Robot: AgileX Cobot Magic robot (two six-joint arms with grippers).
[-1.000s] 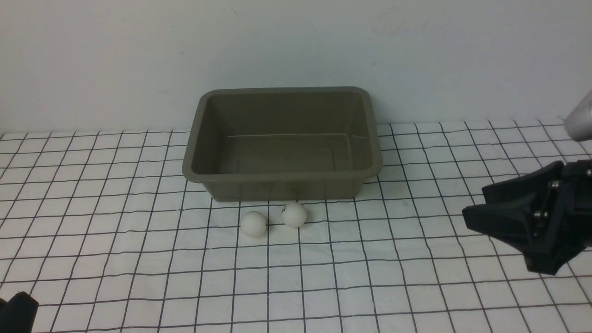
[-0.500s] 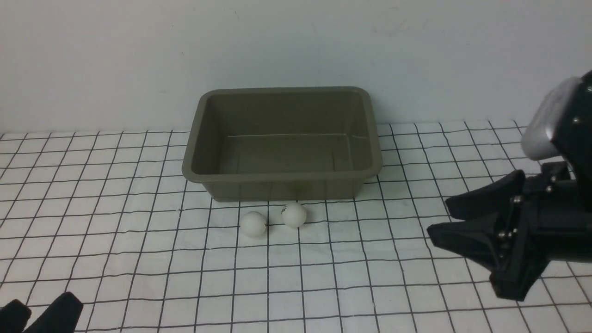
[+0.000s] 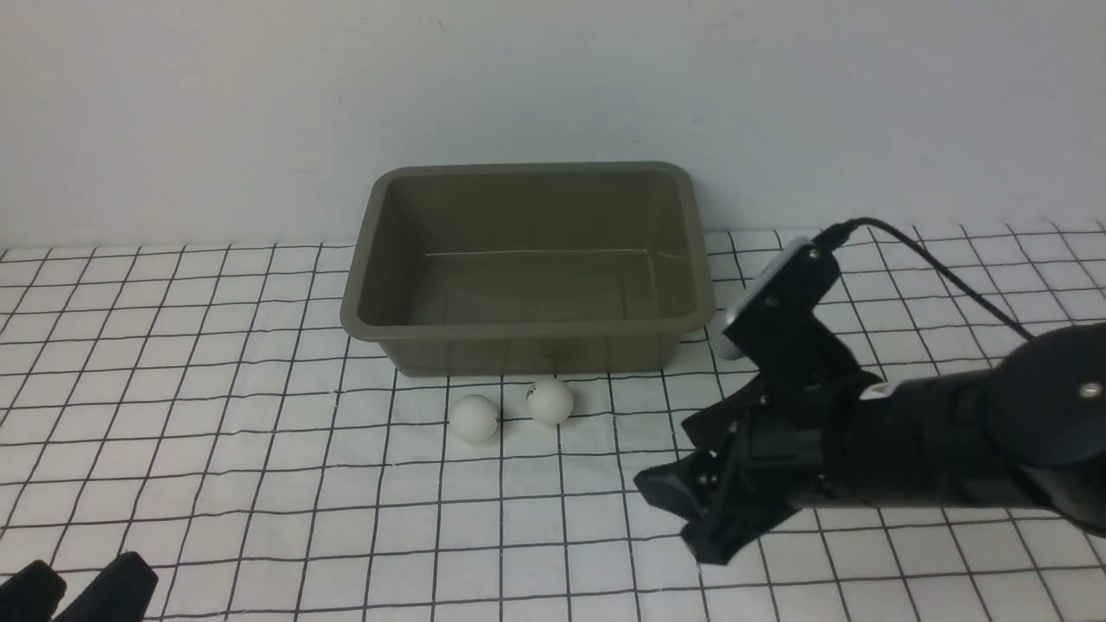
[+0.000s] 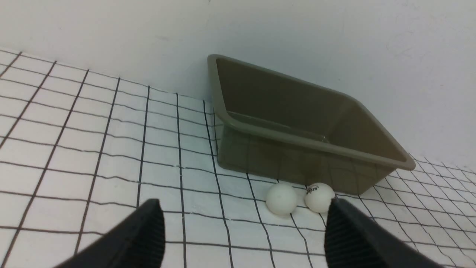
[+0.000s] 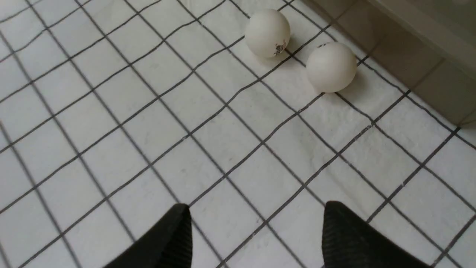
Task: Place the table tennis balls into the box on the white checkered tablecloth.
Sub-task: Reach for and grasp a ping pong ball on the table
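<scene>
Two white table tennis balls (image 3: 474,419) (image 3: 550,402) lie side by side on the white checkered tablecloth (image 3: 216,449), just in front of the olive-brown box (image 3: 527,328). The box holds nothing. My right gripper (image 3: 665,458) hangs low over the cloth to the right of the balls, open, nothing between its fingers. In the right wrist view the balls (image 5: 267,32) (image 5: 331,67) lie ahead of the open gripper (image 5: 256,208). My left gripper (image 3: 82,574) peeks in at the bottom left corner, open. Its wrist view shows both balls (image 4: 281,198) (image 4: 319,197) beyond the spread fingers (image 4: 152,223).
A plain pale wall (image 3: 553,86) rises right behind the box. The box's near wall (image 5: 420,56) stands close behind the balls. The right arm's black body and cable (image 3: 950,276) stretch across the right side of the cloth.
My right arm has swung in from the right edge toward the balls, and its jaws have parted. The left gripper's fingertips have come into view and spread. Balls and box have not moved.
</scene>
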